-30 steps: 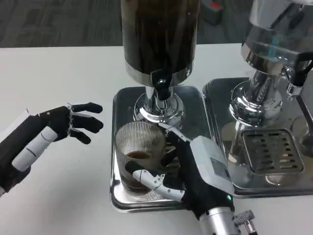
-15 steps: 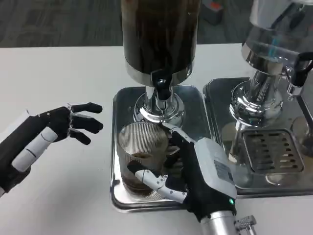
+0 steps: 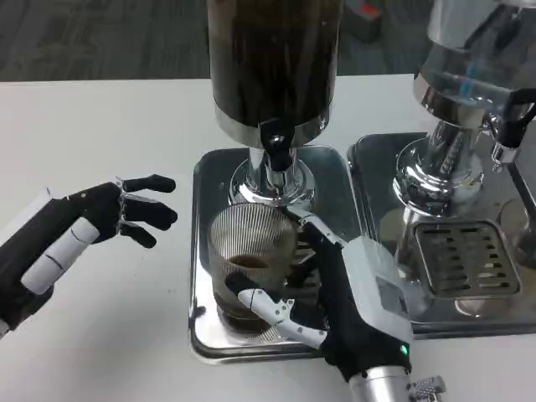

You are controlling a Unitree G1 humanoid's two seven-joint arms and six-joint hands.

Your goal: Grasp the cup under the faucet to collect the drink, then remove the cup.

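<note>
I see a clear ribbed cup (image 3: 249, 260), glassy; it sits on a polished steel tray (image 3: 205, 251), mirror-bright; the dispenser (image 3: 272, 67) has a dark glossy tank and chrome base; my table (image 3: 100, 126) looks matt white; my right hand (image 3: 343, 293) is smooth plastic.

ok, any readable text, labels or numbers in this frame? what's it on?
None readable.
Right hand, gripping the cup: a pale panel on its white back with faint marks, too small and blurred to read; a small green light near the wrist, not text.
Dark dispenser and its faucet: no label visible.
Second dispenser on the right: reflections only.
Left hand: no markings.
</note>
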